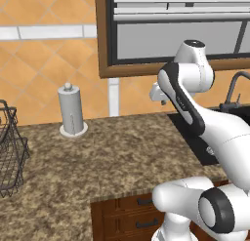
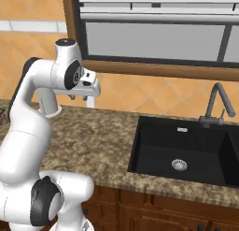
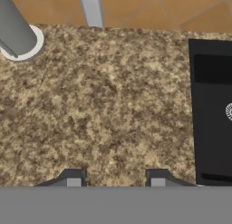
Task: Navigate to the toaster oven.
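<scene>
Above the speckled table (image 3: 113, 105), the jaws (image 3: 115, 181) hang parted and empty between a paper towel roll (image 1: 71, 110) and black sink (image 2: 184, 153); left base view adds a wire basket (image 1: 10, 152), right base view the faucet (image 2: 217, 104).

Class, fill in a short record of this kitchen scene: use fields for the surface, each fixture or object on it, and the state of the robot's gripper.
Surface: speckled brown granite counter
Left object: grey paper towel roll on a white round holder, upright near the wall
Far left: dark wire basket, partly cut off
Right fixture: black recessed sink with a dark grey curved faucet
Wall: orange tiles, wood-framed window with blinds
Gripper: gripper held above bare counter, jaws apart, holding nothing
</scene>
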Controlling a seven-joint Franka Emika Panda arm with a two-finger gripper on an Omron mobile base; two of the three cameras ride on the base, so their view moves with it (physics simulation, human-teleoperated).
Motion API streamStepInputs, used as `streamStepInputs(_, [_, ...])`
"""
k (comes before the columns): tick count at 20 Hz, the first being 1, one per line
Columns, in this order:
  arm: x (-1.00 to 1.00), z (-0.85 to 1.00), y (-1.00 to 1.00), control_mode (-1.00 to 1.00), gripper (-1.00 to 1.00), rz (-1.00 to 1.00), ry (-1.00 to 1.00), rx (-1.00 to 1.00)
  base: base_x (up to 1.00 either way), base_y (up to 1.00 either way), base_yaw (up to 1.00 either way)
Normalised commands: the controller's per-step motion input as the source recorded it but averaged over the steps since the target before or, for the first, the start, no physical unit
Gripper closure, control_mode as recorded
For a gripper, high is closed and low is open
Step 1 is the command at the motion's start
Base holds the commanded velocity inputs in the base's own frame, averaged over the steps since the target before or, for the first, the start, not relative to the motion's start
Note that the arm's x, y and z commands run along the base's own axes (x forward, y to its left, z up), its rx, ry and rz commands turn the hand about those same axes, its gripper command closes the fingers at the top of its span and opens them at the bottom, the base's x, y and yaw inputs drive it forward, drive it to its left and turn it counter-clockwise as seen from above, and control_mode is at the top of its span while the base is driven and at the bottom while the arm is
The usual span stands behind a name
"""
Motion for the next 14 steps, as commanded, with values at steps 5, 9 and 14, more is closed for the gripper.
streamStepInputs(5, [0.0, 0.0, 0.0, 1.0, -1.0, 0.0, 0.0, 0.0, -0.14, 0.0, 0.0])
streamStepInputs(9, [0.0, 0.0, 0.0, 1.0, -1.0, 0.0, 0.0, 0.0, -0.7, -0.05, -0.01])
streamStepInputs(14, [0.0, 0.0, 0.0, 1.0, -1.0, 0.0, 0.0, 0.0, -0.61, -0.2, -0.09])
